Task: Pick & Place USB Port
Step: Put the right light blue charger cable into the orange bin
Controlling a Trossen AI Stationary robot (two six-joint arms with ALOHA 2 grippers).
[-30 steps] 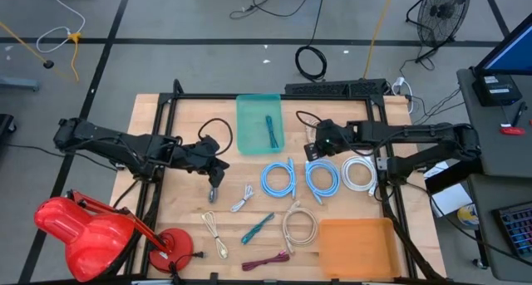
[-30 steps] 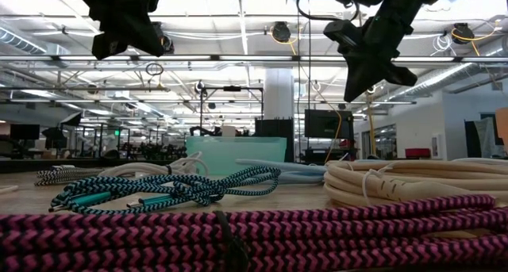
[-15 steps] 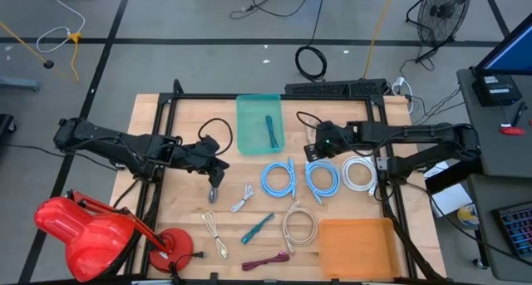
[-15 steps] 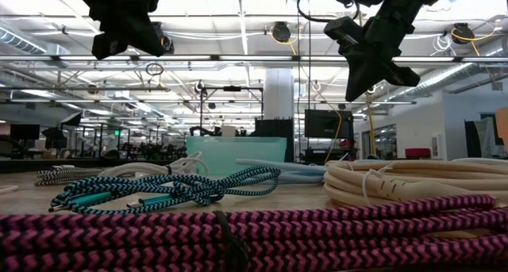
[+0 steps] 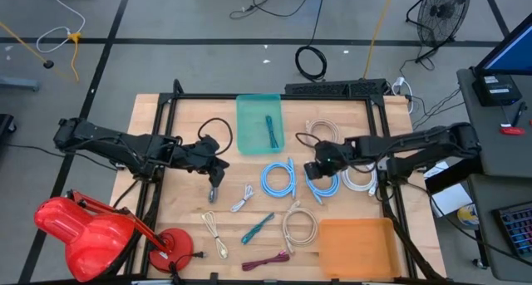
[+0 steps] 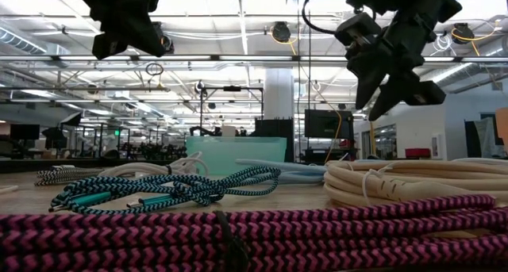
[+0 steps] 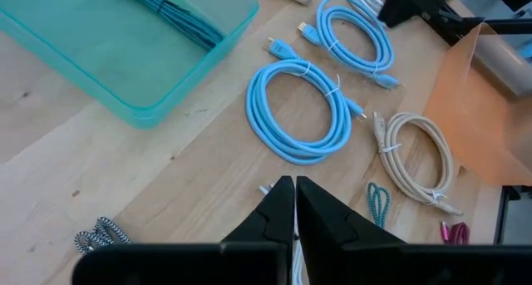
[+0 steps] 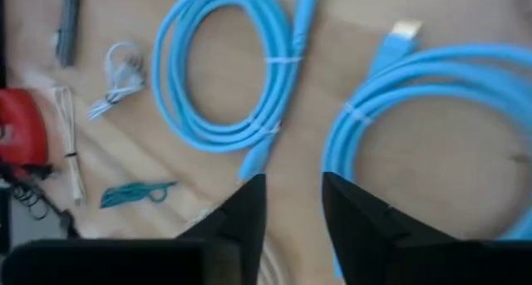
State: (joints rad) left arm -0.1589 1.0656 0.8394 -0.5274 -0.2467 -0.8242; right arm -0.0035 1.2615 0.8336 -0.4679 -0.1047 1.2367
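Two light-blue coiled USB cables (image 5: pixel 278 179) (image 5: pixel 323 182) lie flat on the wooden table (image 5: pixel 179 214), with a white coil (image 5: pixel 360 174) to their right. A teal tray (image 5: pixel 248 131) at the far middle holds a teal cable (image 5: pixel 270 131). My right gripper (image 5: pixel 314 169) hangs open above the right blue coil (image 8: pixel 424 144), well clear of the table in the low view (image 6: pixel 401 93). My left gripper (image 5: pixel 214 182) hovers shut left of the coils, with nothing in it (image 7: pixel 294 203).
An orange tray (image 5: pixel 356 248) sits at the near right. A beige coil (image 5: pixel 299 227), a teal braided cable (image 5: pixel 258 228), a pink cable (image 5: pixel 266 260) and small pale cables (image 5: pixel 241 199) (image 5: pixel 216 237) lie near the front. A red lamp (image 5: pixel 83 228) stands at the near left.
My right gripper has moved toward the table's near edge, over the right blue coil, has tipped, and has opened. A white cable at the far right of the teal tray now shows where the arm was.
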